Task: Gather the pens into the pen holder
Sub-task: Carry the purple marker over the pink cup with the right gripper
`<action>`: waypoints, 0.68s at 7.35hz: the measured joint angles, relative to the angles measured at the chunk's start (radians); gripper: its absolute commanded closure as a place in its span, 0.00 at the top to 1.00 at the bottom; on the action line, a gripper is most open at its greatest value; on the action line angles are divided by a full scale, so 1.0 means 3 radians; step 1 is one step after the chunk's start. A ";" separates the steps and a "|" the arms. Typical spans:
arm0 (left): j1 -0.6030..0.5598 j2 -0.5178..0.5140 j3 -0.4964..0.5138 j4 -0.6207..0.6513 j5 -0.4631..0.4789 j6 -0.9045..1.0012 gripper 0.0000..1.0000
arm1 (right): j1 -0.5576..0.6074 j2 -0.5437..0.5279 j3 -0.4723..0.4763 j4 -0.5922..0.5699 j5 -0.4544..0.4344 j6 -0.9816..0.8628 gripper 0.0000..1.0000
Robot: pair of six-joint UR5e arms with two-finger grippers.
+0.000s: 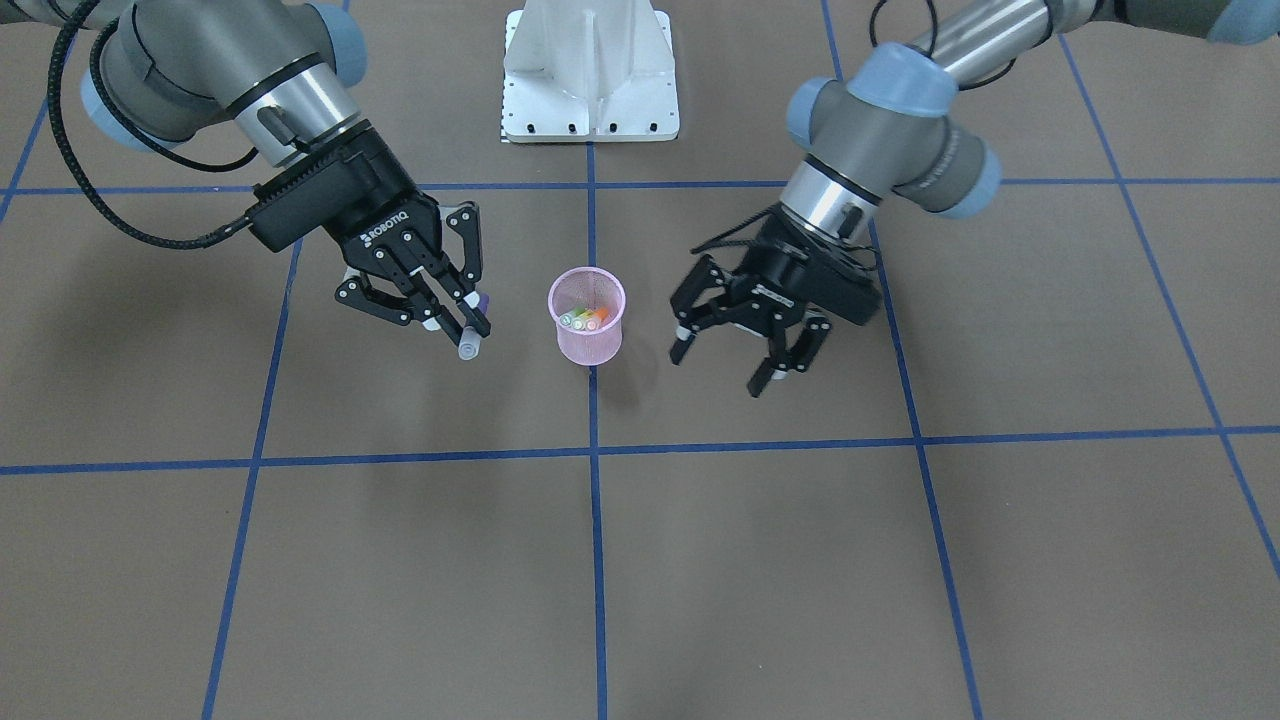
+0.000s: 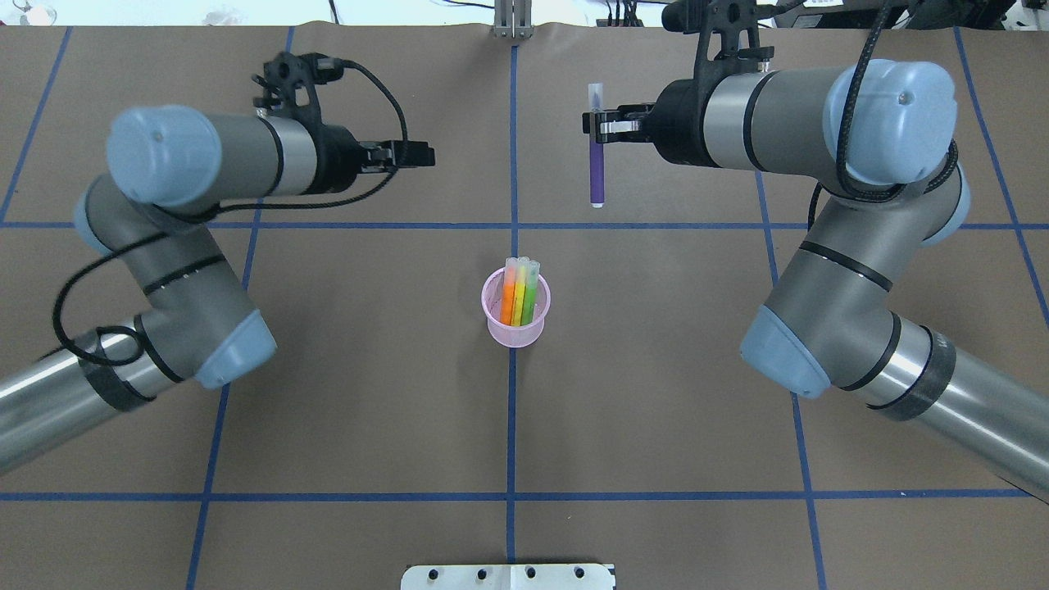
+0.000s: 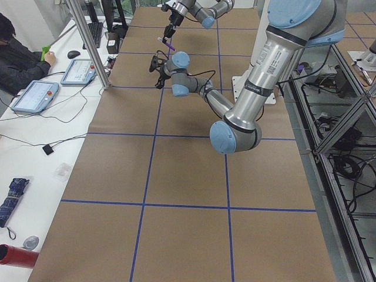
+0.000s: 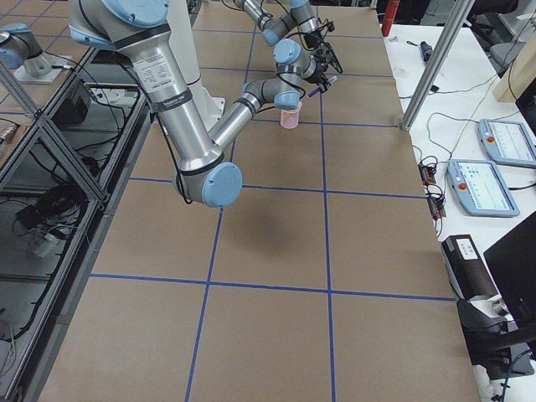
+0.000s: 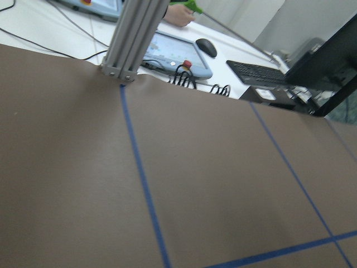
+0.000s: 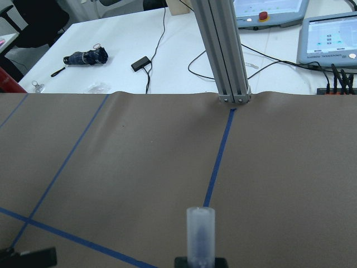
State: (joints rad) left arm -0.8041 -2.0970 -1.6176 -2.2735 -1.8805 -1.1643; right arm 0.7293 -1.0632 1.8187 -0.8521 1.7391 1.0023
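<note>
While the right pincer [image 2: 602,123] is clamped on the purple pen [image 2: 597,168] near its capped end, raised above the table [image 2: 328,393] and well apart from the pen holder [image 2: 515,334], misalignment is the likely hazard. The long free end could strike the rim or the crowded contents and tip the holder. The holder is pink see-through mesh, upright, with the orange pen [image 2: 508,301], yellow pen [image 2: 519,300] and green pen [image 2: 531,293] leaning together inside. The left pincer [image 1: 722,368] hangs wide open, empty.
</note>
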 measured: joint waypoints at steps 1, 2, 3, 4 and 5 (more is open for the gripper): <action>-0.0331 0.0047 -0.0025 0.0364 -0.0481 0.0203 0.99 | -0.0115 0.0000 -0.0018 0.0194 -0.0098 -0.0009 0.00; -0.0531 0.0145 -0.0028 0.0533 -0.0717 0.0477 0.99 | -0.0313 0.0000 -0.0033 0.0352 -0.0360 -0.0042 0.00; -0.0632 0.0252 -0.0026 0.0635 -0.0810 0.0778 0.99 | -0.0531 0.0000 -0.0045 0.0440 -0.0664 -0.0188 0.00; -0.0686 0.0331 -0.0023 0.0739 -0.0841 0.1006 0.99 | -0.0675 0.0003 -0.0068 0.0477 -0.0834 -0.0379 0.00; -0.0708 0.0365 -0.0013 0.0820 -0.0845 0.1122 0.99 | -0.0757 0.0025 -0.0124 0.0490 -0.0906 -0.0491 0.00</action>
State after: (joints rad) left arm -1.0164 -1.9874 -1.6215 -2.0274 -2.1340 -0.8278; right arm 0.5022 -1.0556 1.7814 -0.7050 1.4673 0.8550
